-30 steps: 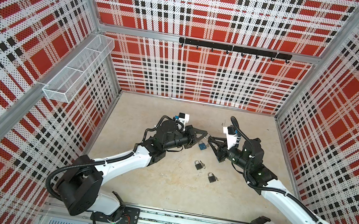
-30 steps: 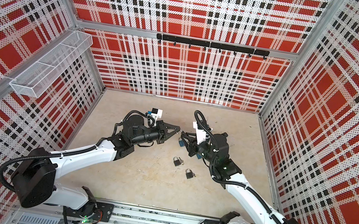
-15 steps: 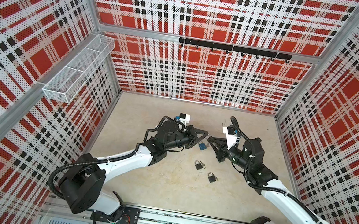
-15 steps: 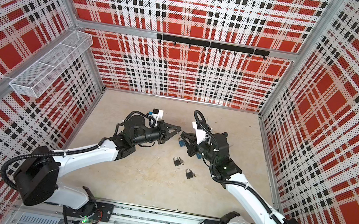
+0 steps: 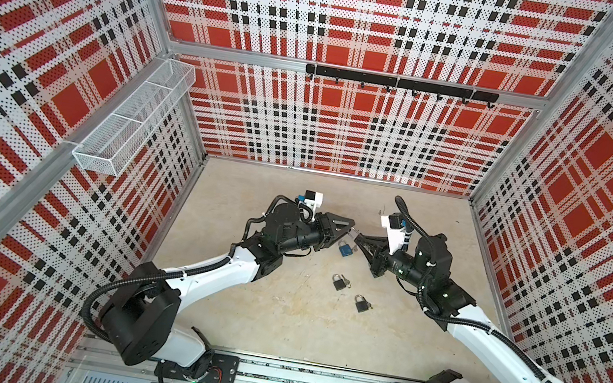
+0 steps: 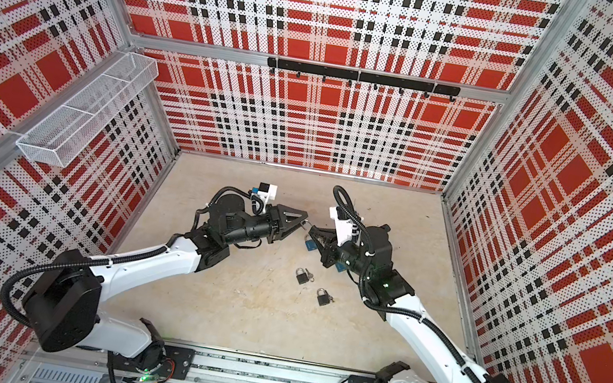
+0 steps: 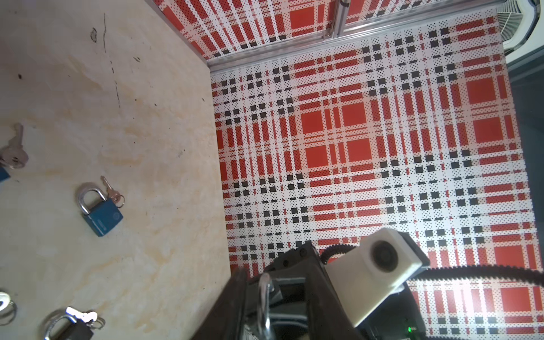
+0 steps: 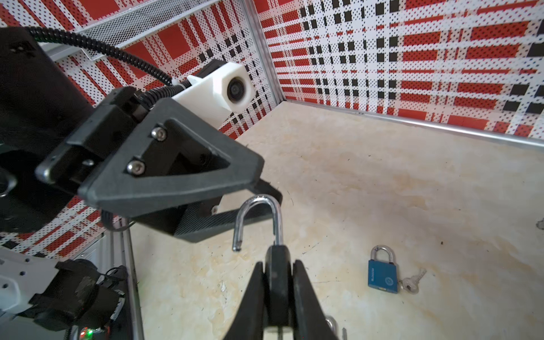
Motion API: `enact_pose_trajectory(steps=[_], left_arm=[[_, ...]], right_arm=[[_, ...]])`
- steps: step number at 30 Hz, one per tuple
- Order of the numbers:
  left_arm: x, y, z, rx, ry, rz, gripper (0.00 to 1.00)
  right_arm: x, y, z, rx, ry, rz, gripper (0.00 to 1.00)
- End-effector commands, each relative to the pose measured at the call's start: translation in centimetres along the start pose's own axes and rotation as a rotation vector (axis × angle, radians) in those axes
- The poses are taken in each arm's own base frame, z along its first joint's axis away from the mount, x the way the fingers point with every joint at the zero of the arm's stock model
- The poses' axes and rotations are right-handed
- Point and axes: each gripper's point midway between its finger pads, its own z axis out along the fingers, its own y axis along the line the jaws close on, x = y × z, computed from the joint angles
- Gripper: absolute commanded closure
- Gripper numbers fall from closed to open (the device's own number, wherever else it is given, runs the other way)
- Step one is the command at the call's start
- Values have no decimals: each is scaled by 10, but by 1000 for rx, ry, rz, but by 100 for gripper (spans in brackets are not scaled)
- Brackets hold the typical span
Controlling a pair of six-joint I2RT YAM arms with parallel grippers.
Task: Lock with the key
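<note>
1 blk padlock clamped in r hand; shackle at l hand tip, l hand slightly apart.

Scuffed beige worktop, blue padlock lying flat near its centre, key beside it, first black padlock at the blue one's 6 o'clock, second black padlock at 5 o'clock, both keyed.

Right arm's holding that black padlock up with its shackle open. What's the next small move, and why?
Probably close the left gripper on the arch of the shackle and swing it back over the black padlock body. The right gripper clamps that body edge-on, the shackle's free leg hangs off to one side, unseated, and the left jaws look parted at the arch.
</note>
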Motion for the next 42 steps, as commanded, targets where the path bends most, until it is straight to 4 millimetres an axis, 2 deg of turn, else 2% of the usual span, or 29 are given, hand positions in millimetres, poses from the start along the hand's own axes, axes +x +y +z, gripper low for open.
enact_pose_trajectory(steps=[1, 4, 8, 12, 18, 22, 26, 31, 36, 42], left_arm=[[-4, -16, -12, 17, 26, 98, 62], [-4, -14, -20, -18, 54, 189, 62], [12, -13, -26, -38, 160, 312, 64], [30, -20, -36, 18, 244, 348, 66], [34, -27, -59, 27, 247, 366, 67], [38, -25, -66, 25, 266, 360, 67], [45, -20, -65, 18, 301, 338, 67], [43, -12, -58, -6, 308, 314, 67], [37, -11, -51, -13, 306, 309, 69], [40, -11, -46, -9, 328, 300, 71]], right_arm=[[-23, 20, -7, -111, -16, 38, 100], [-22, 28, -11, -164, 38, 76, 100], [-19, 41, -17, -234, 106, 107, 100], [-14, 49, -20, -301, 153, 144, 100], [2, 50, -19, -344, 220, 195, 100], [5, 50, -17, -358, 233, 212, 100], [5, 52, -16, -378, 238, 218, 100], [8, 53, -14, -397, 251, 235, 100], [12, 52, -14, -394, 260, 242, 100], [13, 50, -14, -376, 262, 231, 100]])
